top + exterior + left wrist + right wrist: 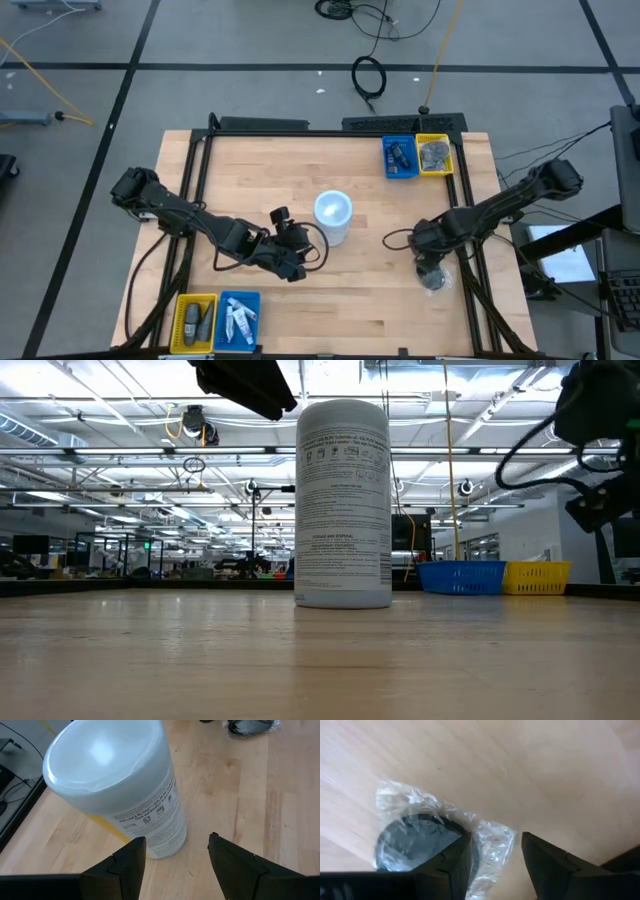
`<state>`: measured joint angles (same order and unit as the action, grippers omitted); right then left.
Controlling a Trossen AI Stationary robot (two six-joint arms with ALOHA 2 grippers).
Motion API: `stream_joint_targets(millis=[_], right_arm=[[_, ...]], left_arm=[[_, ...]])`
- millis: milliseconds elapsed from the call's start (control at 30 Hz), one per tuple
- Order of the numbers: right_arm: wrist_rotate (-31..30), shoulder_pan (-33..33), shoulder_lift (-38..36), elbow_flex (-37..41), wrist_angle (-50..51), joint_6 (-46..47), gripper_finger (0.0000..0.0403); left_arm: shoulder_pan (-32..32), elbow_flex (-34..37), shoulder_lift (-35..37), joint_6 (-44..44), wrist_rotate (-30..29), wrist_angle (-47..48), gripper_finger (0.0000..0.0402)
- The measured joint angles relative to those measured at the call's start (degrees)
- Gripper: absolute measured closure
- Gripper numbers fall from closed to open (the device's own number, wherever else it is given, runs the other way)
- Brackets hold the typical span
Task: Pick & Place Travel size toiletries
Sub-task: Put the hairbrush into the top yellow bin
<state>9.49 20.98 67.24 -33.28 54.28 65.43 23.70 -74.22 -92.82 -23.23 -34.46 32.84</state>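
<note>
From above, the left tool (293, 262) is seen just beside the white canister (333, 216) at the middle of the wooden surface (360, 300), and the right tool (431, 268) directly over a plastic-wrapped dark disc (434, 281) near the right edge. In the left wrist view, parted, empty fingers (131, 865) are shown before the canister. In the right wrist view, spread fingers (451, 865) are shown above the disc (415, 842), nothing gripped.

A light wooden tabletop (330, 290) stands on a grey floor (250, 40) crossed by dark tape lines, with black cables (368, 75) and a yellow cord (45, 85) lying loose. Beyond, a large hall (workbenches far off) under bright ceiling strip lights (120, 420).
</note>
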Motion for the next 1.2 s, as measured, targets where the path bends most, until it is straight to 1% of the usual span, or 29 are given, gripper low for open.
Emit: stream_joint_targets(millis=[100,267,333,567,633,733,900,933,1100,1200], right_arm=[[-0.77,-0.01,-1.31,1.72,-1.27,1.6,0.0238],[2.4,-0.03,-2.03,7.43,-6.79,2.95,0.0238],[2.72,-0.03,-2.14,9.2,-7.73,3.5,0.0238],[2.65,-0.03,-3.19,9.51,-7.35,5.44,0.0245],[2.63,-0.03,-3.84,9.51,-7.37,5.69,0.0259],[2.7,-0.02,-4.65,9.55,-7.53,5.69,0.0295],[2.97,-0.01,-5.66,9.55,-8.21,3.85,0.0386],[3.03,-0.01,-5.88,9.55,-8.39,3.48,0.0393],[3.05,-0.01,-8.21,9.38,-8.68,3.76,0.0401],[2.66,0.0,-9.85,7.9,-7.84,3.79,0.0402]], left_arm=[[0.0,0.0,0.0,-0.06,-0.02,-0.02,0.0188],[0.0,0.0,0.0,-0.07,-0.02,0.0,0.0188],[0.0,0.0,0.0,0.04,-0.01,0.0,0.0188],[0.0,0.0,0.0,0.02,-0.04,-0.04,0.0188],[0.0,0.0,0.0,0.01,-0.03,-0.04,0.0188],[0.0,0.0,0.0,0.01,-0.04,-0.04,0.0188],[0.0,0.0,0.0,0.01,-0.04,-0.04,0.0188],[0.0,0.0,0.0,0.01,-0.04,-0.03,0.0188],[0.0,0.0,0.0,0.02,-0.04,-0.03,0.0188],[0.0,0.0,0.0,0.03,-0.04,-0.04,0.0188]])
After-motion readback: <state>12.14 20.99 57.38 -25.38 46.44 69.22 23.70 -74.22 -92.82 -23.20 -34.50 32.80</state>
